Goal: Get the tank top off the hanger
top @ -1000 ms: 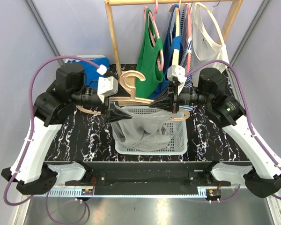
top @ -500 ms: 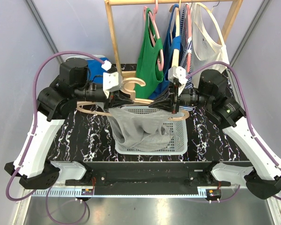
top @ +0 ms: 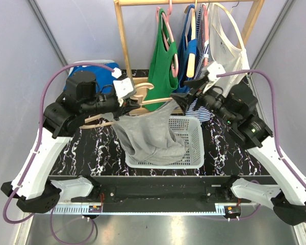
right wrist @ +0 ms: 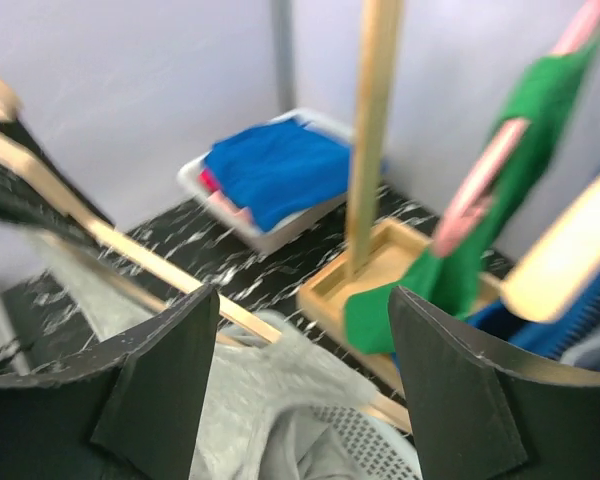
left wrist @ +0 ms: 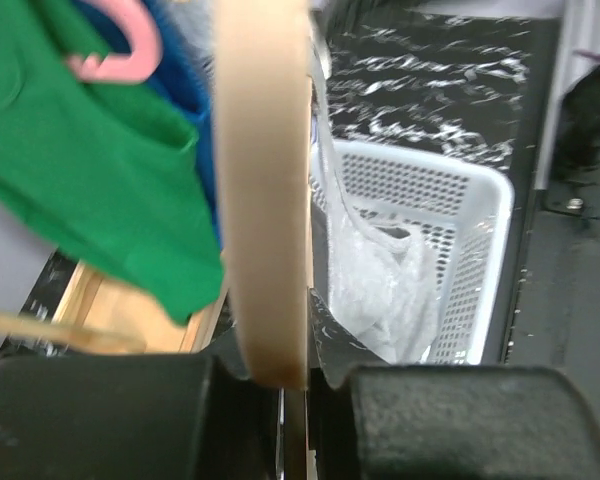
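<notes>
Left pincer (left wrist: 280, 378) clamped shut on wooden hanger (left wrist: 263, 200). Right pincer (right wrist: 300, 335) wide open, holding nothing. Grey tank top (top: 148, 135) draped from hanger into white basket (top: 195, 153).

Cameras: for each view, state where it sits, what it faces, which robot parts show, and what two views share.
Top external: above and behind, looking down on the table; left arm and right arm show.
Left wrist: on the left arm, looking along the hanger to the basket; own fingers below.
Right wrist: on the right arm, facing the tank top between its fingers.
Shared: the basket, top and left wrist.
</notes>
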Tool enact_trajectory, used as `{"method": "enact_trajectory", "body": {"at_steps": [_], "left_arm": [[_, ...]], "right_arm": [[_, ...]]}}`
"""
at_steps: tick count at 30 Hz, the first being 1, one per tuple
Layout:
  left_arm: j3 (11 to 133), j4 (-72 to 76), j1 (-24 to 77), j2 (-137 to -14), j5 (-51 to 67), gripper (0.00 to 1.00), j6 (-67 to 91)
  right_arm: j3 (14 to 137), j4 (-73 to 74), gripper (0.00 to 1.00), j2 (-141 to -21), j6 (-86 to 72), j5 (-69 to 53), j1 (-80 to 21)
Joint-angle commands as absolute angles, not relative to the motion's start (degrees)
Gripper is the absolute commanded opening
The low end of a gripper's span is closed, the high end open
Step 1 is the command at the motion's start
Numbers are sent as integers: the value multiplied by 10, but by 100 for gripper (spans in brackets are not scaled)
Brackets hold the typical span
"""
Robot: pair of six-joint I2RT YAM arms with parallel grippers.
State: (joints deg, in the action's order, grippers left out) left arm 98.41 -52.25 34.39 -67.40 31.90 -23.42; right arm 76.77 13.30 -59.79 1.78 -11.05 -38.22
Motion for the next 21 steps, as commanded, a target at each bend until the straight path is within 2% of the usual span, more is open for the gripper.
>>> {"method": "enact_trajectory", "body": {"at_steps": [1, 5, 9, 21], "left_arm": [[969, -468, 345, -650, 247, 0, -220], [969, -468, 345, -648, 251, 0, -215], [977, -464, 345, -650, 253, 0, -214], [990, -465, 346, -645, 279, 0, -205]], "right_arm": [[745, 90, 75, -549, -16, -3, -384], [702, 80, 68, -536, -71, -28, -384], [658, 66, 68, -547, -123, -105, -384], [619, -3, 68, -584, -193, -149, -384]]}}
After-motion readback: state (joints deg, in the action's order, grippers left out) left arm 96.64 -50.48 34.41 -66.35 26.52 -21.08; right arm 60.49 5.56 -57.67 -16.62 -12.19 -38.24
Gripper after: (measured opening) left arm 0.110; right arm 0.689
